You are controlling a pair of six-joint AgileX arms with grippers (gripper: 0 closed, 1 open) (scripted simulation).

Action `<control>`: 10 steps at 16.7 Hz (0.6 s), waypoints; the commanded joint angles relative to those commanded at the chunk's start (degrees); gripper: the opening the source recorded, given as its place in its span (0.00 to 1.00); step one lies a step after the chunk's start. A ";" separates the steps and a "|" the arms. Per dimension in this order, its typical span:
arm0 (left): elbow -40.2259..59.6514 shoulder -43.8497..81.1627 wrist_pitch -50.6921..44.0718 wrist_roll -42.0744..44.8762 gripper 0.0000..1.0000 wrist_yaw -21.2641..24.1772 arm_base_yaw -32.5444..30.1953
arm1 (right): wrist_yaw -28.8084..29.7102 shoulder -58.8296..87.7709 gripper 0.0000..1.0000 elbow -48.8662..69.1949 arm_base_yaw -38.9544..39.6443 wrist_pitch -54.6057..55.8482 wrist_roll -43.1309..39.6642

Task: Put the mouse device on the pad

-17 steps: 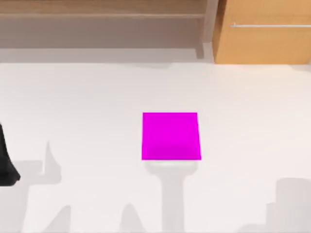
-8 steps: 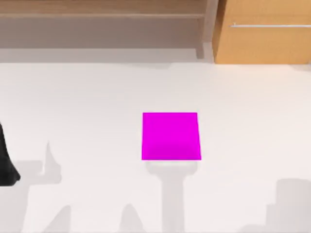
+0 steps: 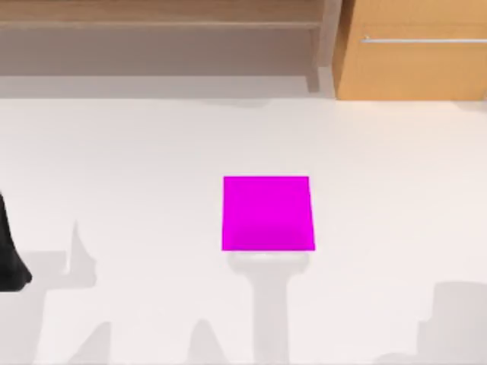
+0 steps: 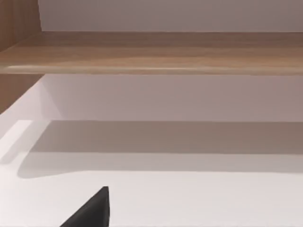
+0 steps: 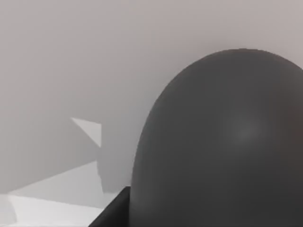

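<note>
One magenta pad (image 3: 267,213) mid-table, one grey mouse device (image 5: 222,146) close before the right wrist camera; claw states untellable.

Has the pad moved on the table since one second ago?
No. In the top view the pad sits in the same spot relative to the wooden cabinet behind the table, its edges unchanged.

I find no text, label, brand, number or sign to read. The pad (image 3: 268,213) in front of me is plain magenta with no marking, the white table (image 3: 137,152) carries no print, and the wooden cabinet (image 3: 411,68) behind it bears no lettering.
</note>
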 joint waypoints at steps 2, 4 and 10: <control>0.00 0.00 0.00 0.00 1.00 0.00 0.00 | 0.00 0.00 0.00 0.00 0.00 0.00 0.00; 0.00 0.00 0.00 0.00 1.00 0.00 0.00 | 0.00 0.00 0.00 0.00 0.00 0.00 0.00; 0.00 0.00 0.00 0.00 1.00 0.00 0.00 | 0.48 -3.90 0.00 2.55 0.27 -6.18 1.86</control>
